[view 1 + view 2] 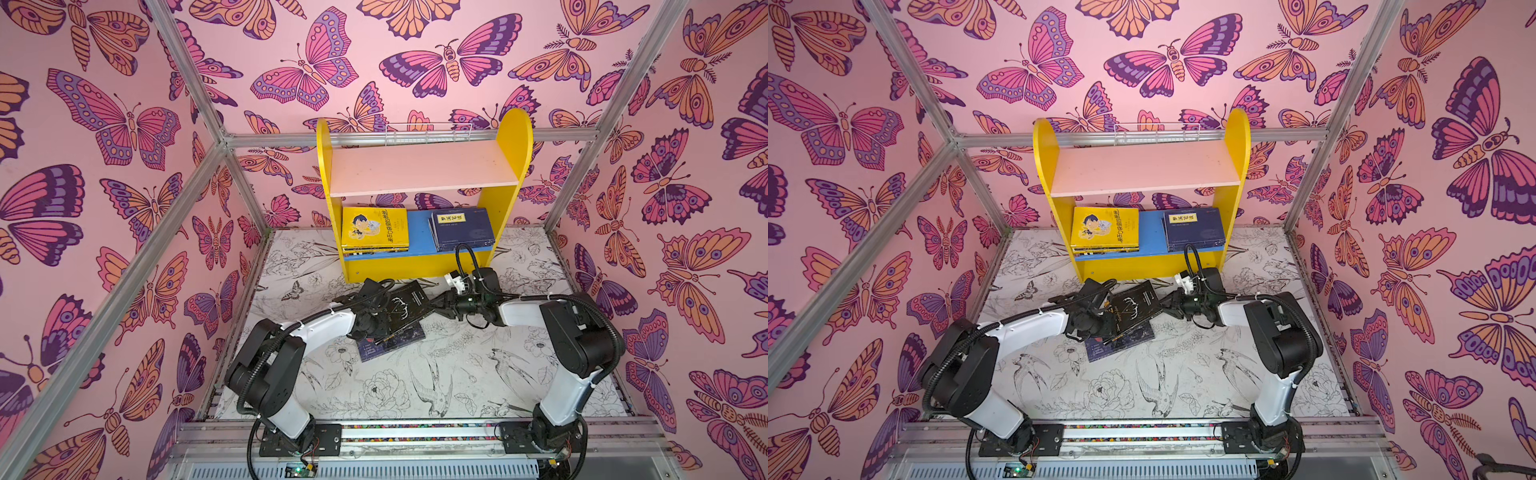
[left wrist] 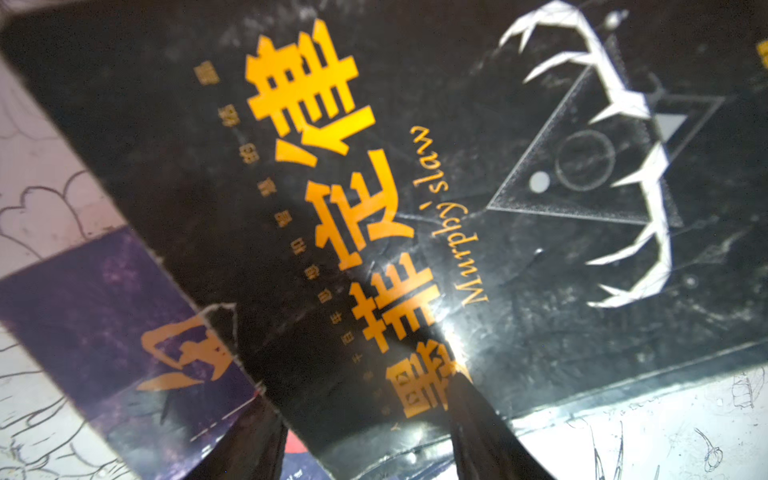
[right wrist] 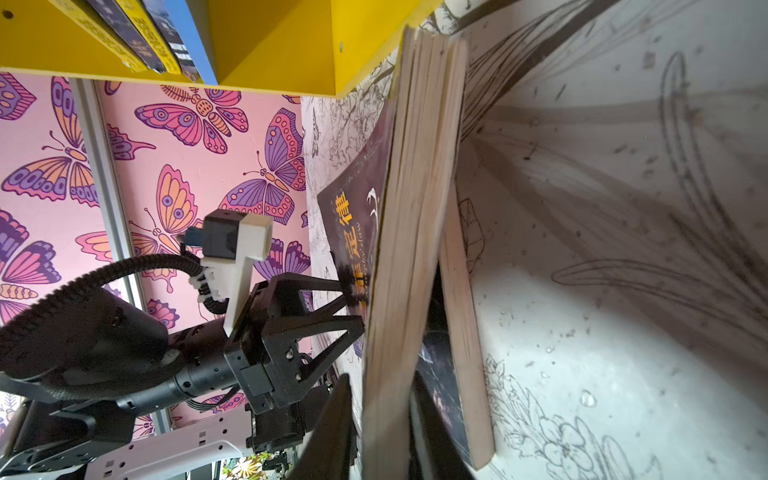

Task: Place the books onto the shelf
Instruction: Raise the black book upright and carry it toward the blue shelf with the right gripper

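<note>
Just on the near side of the shelf (image 1: 509,166), the black book (image 1: 409,305) tilts atop a purple book (image 1: 395,345). Right gripper (image 1: 436,306) pinches its right page edge, likely to lift it; left gripper (image 3: 357,309), jaws spread, steadies the cover.

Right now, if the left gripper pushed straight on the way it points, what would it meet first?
The black book: the left gripper points at its cover, with its open fingertips apparently touching it, though depth is unclear.

black book (image 1: 409,305) tilted, yellow books (image 1: 374,226) on shelf (image 1: 422,166)
</note>
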Robot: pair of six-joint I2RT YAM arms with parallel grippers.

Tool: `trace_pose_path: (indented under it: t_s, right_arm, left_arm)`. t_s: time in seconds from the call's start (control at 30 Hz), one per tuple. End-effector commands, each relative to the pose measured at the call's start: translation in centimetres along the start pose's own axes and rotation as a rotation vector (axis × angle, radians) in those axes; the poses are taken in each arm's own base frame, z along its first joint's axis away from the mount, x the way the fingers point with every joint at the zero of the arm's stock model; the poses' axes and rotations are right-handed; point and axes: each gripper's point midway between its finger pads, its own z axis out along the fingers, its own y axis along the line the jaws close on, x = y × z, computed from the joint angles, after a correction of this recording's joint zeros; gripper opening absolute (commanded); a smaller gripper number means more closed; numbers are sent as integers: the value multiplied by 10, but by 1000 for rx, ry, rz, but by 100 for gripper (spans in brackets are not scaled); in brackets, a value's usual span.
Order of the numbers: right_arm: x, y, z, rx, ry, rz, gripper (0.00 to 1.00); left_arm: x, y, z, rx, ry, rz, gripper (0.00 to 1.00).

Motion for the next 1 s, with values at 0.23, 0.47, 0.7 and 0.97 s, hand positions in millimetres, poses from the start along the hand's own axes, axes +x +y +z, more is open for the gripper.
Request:
trace_pose_path:
  t_s: [0.23,0.47,0.7,0.97]
  right_arm:
    - [7,49,12,-95,32,-147,14]
    - [11,76,-2,-131,27,-246,0]
    - [20,148,-36,-247,9,-399,0]
    - [-10,247,-72,-386,-166,-544,0]
  left_arm:
    - [23,-12,10,89,54,66,62]
    - [8,8,-4,48,-36,-36,68]
    - [-7,99,-71,-204,-421,-375,85]
    - [18,143,-95,-287,-486,-495,86]
